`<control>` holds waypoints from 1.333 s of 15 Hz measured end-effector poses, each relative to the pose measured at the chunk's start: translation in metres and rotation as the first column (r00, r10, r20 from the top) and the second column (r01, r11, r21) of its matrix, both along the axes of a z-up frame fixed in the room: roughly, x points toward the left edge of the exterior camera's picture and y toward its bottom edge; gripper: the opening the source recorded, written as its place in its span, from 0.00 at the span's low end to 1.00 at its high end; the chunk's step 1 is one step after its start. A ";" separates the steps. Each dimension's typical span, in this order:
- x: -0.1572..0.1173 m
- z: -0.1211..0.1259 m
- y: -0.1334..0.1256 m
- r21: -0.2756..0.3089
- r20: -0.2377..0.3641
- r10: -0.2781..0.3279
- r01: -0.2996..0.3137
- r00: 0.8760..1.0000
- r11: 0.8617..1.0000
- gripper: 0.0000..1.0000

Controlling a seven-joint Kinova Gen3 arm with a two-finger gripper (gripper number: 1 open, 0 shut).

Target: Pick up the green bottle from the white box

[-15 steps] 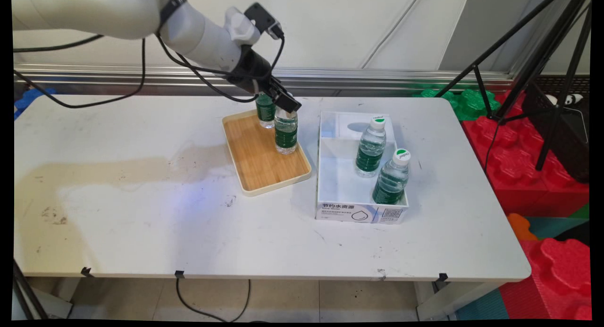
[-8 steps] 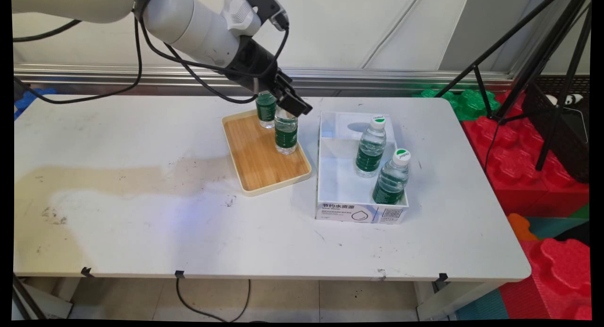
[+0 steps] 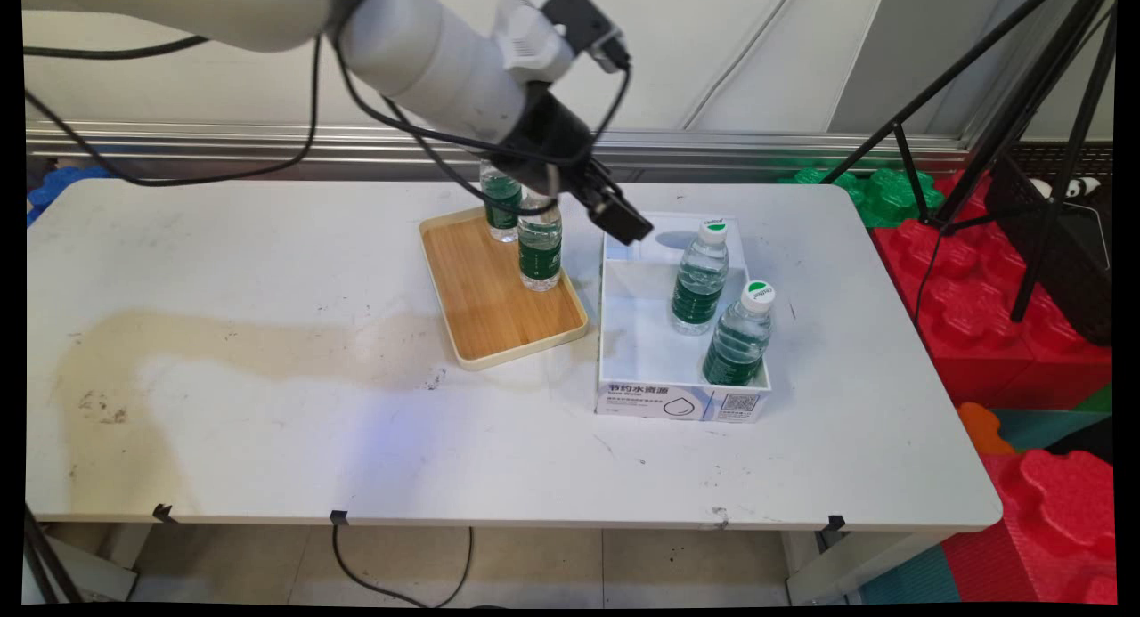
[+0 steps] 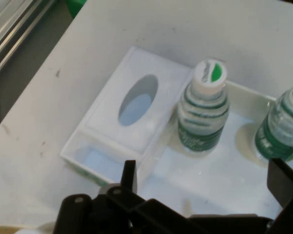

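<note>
Bottles (image 3: 700, 279) stand upright in the white box (image 3: 623, 332). Gripper (image 3: 623, 225) hovers over the box's far-left corner, jaws wide and empty.

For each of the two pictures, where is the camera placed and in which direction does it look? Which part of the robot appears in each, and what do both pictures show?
Main view: fixed above the table's near side, looking down across the white table toward the wall; the white arm enters from upper left, its end effector over the white box.
Hand view: on the hand, looking along the end effector down into the white box; black linkage and two spread fingers rise from the bottom.
Shared: the box and its two capped water bottles.
</note>
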State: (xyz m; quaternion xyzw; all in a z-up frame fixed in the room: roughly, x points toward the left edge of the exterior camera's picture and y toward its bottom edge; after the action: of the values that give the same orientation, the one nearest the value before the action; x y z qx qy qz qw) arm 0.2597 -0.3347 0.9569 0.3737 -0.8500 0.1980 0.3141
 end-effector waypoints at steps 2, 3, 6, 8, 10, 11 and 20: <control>-0.016 -0.005 -0.007 0.006 0.002 -0.007 0.007 1.000 1.000 1.00; -0.023 -0.010 -0.011 0.009 0.003 -0.011 0.011 1.000 1.000 1.00; -0.041 -0.023 -0.022 0.021 0.008 -0.019 0.019 1.000 1.000 1.00; -0.050 -0.032 -0.030 0.029 0.011 -0.023 0.023 1.000 0.999 1.00; -0.061 -0.044 -0.041 0.038 0.014 -0.024 0.023 1.000 0.999 1.00; -0.066 -0.050 -0.047 0.040 0.016 -0.025 0.024 1.000 0.999 1.00; -0.095 -0.092 -0.087 0.068 0.022 -0.032 0.030 0.999 0.997 1.00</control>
State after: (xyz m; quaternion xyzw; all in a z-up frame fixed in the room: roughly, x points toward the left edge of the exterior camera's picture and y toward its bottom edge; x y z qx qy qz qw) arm 0.1644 -0.4218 0.8651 0.3685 -0.8655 0.1685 0.2944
